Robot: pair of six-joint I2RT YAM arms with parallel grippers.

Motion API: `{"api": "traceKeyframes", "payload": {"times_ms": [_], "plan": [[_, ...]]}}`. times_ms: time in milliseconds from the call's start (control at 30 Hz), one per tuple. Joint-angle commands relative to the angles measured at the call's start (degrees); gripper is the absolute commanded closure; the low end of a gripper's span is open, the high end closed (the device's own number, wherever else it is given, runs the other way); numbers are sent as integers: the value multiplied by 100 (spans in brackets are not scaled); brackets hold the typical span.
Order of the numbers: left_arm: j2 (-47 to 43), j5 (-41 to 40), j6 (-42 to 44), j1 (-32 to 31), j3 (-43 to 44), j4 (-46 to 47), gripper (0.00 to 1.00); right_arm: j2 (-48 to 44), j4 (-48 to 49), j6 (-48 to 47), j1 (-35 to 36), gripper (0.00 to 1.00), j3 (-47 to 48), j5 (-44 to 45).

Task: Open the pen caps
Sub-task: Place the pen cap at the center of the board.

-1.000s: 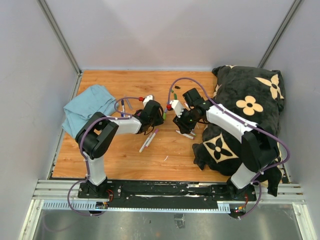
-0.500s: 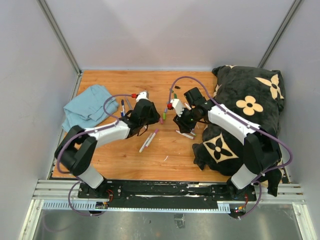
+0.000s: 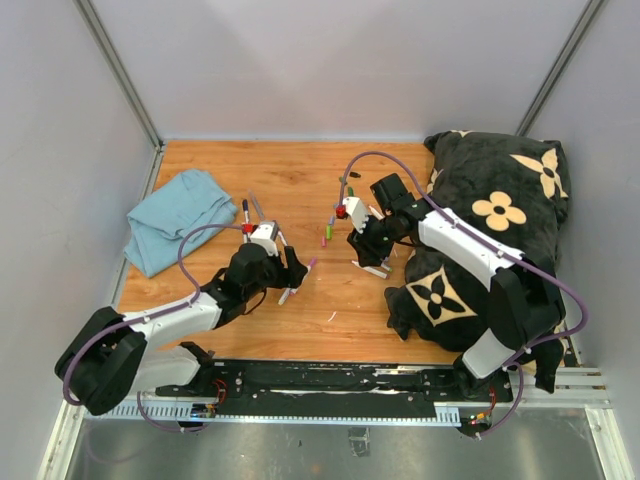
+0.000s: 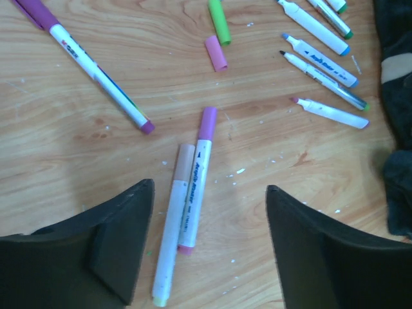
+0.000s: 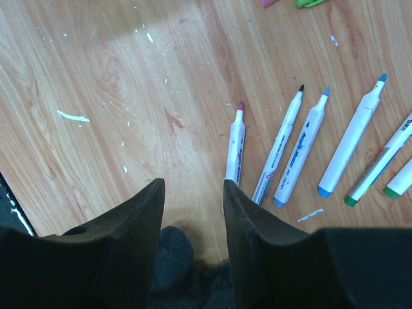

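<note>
My left gripper (image 4: 209, 193) is open, hovering low over two capped white pens lying side by side: one has a purple cap (image 4: 207, 122), the other a tan cap (image 4: 185, 158). Beyond them lie a loose green cap (image 4: 219, 13) and a loose pink cap (image 4: 215, 53). A third pen (image 4: 96, 71) with a purple cap lies to the left. Several uncapped pens (image 5: 302, 154) lie in a row beside my right gripper (image 5: 193, 187). That gripper is open with nothing between its fingers, above dark cloth. From the top, the left gripper (image 3: 290, 272) is near the centre and the right gripper (image 3: 365, 255) is beside the blanket.
A black blanket with cream flowers (image 3: 500, 210) covers the right side of the wooden table. A folded light blue cloth (image 3: 175, 215) lies at the far left, with more pens (image 3: 245, 212) next to it. Small white flecks dot the wood.
My left arm has drawn back from beside the right gripper toward the near left, and its gripper has opened. A pink cap now lies by the green one. The right arm stayed put.
</note>
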Motion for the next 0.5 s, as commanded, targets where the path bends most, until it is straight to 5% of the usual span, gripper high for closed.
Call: {"api": "traceKeyframes", "payload": {"times_ms": [0, 467], "plan": [[-273, -304, 103, -4, -244, 594, 20, -186, -154, -135, -59, 57, -7, -155], [-140, -809, 91, 242, -43, 242, 12, -194, -158, -162, -59, 57, -9, -197]]}}
